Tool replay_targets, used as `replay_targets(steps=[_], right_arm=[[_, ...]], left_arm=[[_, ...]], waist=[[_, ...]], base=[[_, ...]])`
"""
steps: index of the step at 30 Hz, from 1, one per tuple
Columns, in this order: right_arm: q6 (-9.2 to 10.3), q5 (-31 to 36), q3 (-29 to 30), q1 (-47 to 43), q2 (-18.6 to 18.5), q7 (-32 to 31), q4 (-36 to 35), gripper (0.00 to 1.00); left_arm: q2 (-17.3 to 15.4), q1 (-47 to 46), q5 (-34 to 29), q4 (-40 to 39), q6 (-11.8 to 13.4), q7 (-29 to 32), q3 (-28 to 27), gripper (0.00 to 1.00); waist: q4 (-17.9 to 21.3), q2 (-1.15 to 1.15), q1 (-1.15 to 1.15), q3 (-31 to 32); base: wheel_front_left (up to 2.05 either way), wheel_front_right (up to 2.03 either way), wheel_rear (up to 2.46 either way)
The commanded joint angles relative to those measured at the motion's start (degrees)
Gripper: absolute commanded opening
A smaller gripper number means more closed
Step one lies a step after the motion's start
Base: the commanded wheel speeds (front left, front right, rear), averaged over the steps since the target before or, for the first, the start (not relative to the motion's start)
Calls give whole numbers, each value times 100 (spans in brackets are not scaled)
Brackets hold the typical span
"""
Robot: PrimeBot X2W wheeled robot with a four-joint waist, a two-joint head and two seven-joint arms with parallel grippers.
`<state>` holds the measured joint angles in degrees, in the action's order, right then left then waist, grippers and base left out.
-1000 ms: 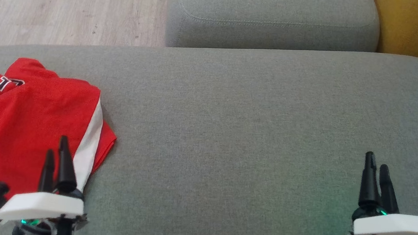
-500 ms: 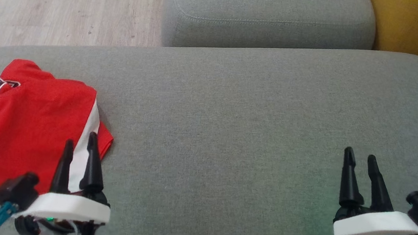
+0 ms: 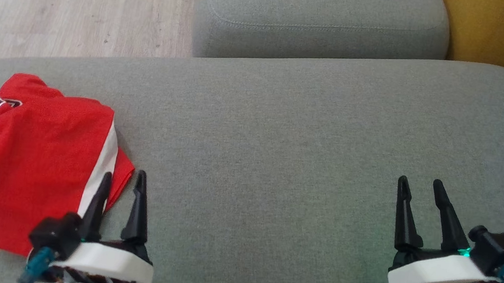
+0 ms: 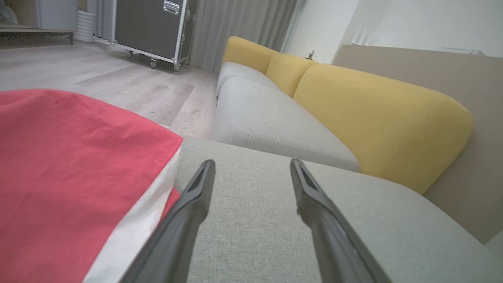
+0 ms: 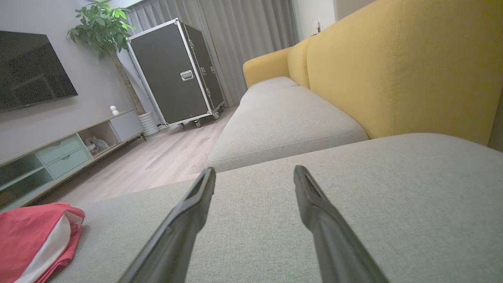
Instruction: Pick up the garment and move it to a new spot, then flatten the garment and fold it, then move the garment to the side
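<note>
The grey seat cushion (image 3: 282, 131) is carrying the red garment (image 3: 29, 157), bunched at its left edge. The pick-up is probably calling for a deep pinch through several layers. The left gripper (image 3: 125, 178) is hovering just beside the garment, fingers spread. The right gripper (image 3: 419, 182) is idling near the front right corner, fingers likewise spread.

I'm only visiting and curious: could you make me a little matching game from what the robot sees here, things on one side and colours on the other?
Things:
1 garment
2 sofa backrest
3 seat cushion
4 wheeled case

Colours:
a grey
b dark with silver edges
c red with a white stripe
d yellow

Pairs: 1-c, 2-d, 3-a, 4-b
</note>
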<state>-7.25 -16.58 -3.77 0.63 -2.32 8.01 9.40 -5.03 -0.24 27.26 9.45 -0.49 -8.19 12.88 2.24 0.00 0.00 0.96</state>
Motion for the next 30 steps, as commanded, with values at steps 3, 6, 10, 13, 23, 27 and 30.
replay_targets(steps=[3,6,10,13,23,27,30], right_arm=[[-19,392,-119,266,-44,124,-153,100],[-19,674,-179,287,-45,175,-112,100],[-20,1042,-205,305,-46,243,-130,100],[-20,1266,-263,314,-47,293,-206,100],[-22,2009,-442,285,-51,462,-400,100],[-23,1671,-429,227,-52,529,-401,100],[-23,1337,-346,179,-53,580,-361,100]], left_arm=[[-115,-339,-347,-69,43,-109,26,100],[-163,-377,-616,-32,117,-160,165,100],[-234,-404,-932,145,166,-227,362,100],[-283,-456,-1164,234,218,-277,499,100],[-384,-609,-1852,345,463,-446,908,100],[-147,-514,-1473,146,428,-513,591,100],[24,-373,-1159,15,288,-563,195,100]], waist=[[19,0,0,15],[33,0,0,28],[46,0,0,47],[55,0,0,52],[56,0,0,73],[49,0,0,83],[42,0,0,91]], base=[[0,0,0],[0,0,0],[0,0,0],[0,0,0],[0,0,0],[0,0,0],[0,0,0]])
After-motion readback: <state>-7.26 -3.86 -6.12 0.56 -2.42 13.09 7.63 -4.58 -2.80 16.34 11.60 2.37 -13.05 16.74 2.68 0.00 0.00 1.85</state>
